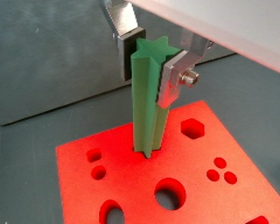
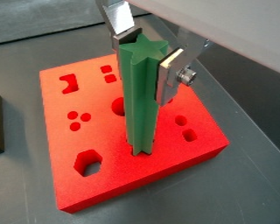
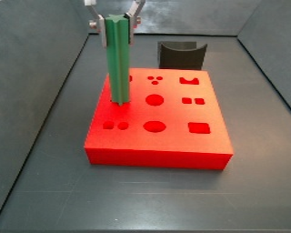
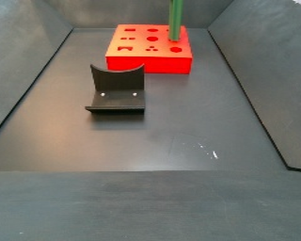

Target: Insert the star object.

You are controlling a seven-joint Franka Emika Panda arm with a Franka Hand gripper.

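Note:
The star object (image 1: 149, 101) is a long green peg with ridged sides, held upright. My gripper (image 1: 150, 57) is shut on its upper end, one pad on each side. Its lower end meets the top of the red block (image 1: 206, 188) among several shaped holes; I cannot tell how deep it sits. Both wrist views show this: the peg (image 2: 140, 96), my gripper (image 2: 145, 54) and the block (image 2: 73, 179). In a side view the peg (image 3: 116, 59) stands at the block's (image 3: 160, 136) far left part, below my gripper (image 3: 121, 13). It shows in the other side view too (image 4: 176, 19).
A dark fixture with a curved back (image 3: 181, 52) stands on the floor behind the block, and in a side view (image 4: 116, 90) nearer the camera than the block (image 4: 150, 58). Grey walls enclose the dark floor.

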